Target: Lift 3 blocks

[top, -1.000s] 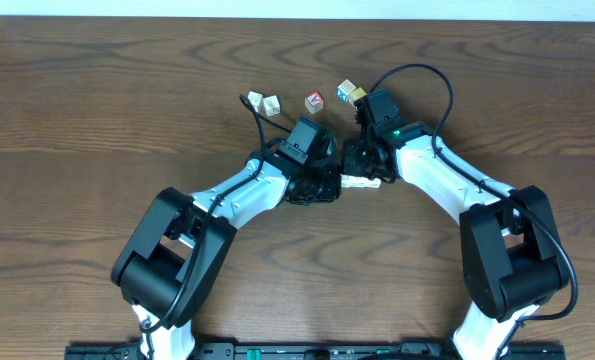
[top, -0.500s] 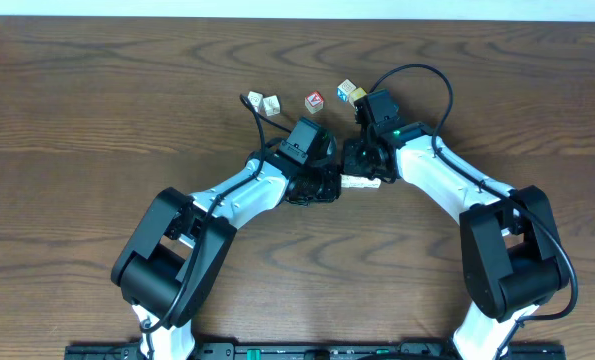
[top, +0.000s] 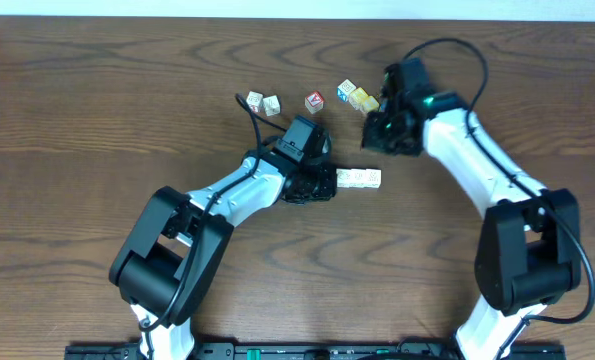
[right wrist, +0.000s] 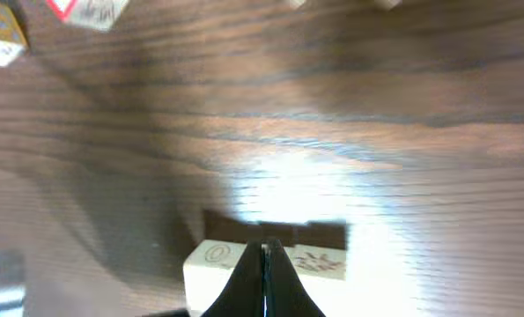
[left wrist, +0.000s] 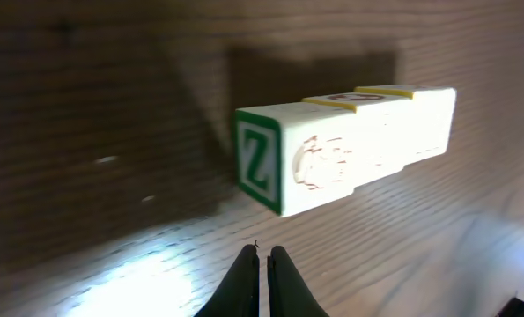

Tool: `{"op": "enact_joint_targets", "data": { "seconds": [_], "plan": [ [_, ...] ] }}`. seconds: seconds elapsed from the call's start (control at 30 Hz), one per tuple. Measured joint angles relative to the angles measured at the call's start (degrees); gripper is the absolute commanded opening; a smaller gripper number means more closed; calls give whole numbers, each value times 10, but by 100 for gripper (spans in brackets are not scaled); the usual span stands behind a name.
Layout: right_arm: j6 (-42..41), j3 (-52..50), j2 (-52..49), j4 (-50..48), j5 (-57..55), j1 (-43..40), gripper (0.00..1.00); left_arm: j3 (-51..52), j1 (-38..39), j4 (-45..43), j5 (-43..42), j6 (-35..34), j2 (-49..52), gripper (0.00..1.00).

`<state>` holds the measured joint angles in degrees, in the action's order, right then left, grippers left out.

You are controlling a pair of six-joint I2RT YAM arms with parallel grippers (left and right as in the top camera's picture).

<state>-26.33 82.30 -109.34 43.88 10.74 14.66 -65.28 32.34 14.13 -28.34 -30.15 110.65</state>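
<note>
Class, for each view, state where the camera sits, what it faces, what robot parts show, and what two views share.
Overhead: above the table, facing down; both arms show.
Left wrist: on its arm, facing the row of blocks; shut left gripper shows.
Right wrist: on its arm, above the row; shut right gripper shows.
Shared: the row, in both wrist views.

The left arm [top: 239, 192] reaches forward and inward from its base, and the left gripper [left wrist: 263, 255] at its end points toward the middle, fingers pressed together. The right arm [top: 472, 150] stretches farther out, bent inward at the wrist, and the right gripper [right wrist: 263, 251] is likewise closed tight.
</note>
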Motion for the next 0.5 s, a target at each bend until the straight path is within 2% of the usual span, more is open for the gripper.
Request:
{"op": "enact_joint_targets", "data": {
  "seconds": [0.2, 0.37, 0.5],
  "plan": [
    [30, 30, 0, 78, 13, -50, 1, 0, -29, 35, 0, 18, -1, 7],
    [42, 29, 0, 76, 27, -82, 1, 0, -75, 56, 0, 32, -9, 7],
    [45, 17, 0, 60, 39, -76, 1, 0, -102, 73, 2, 34, -11, 7]
  ]
}}
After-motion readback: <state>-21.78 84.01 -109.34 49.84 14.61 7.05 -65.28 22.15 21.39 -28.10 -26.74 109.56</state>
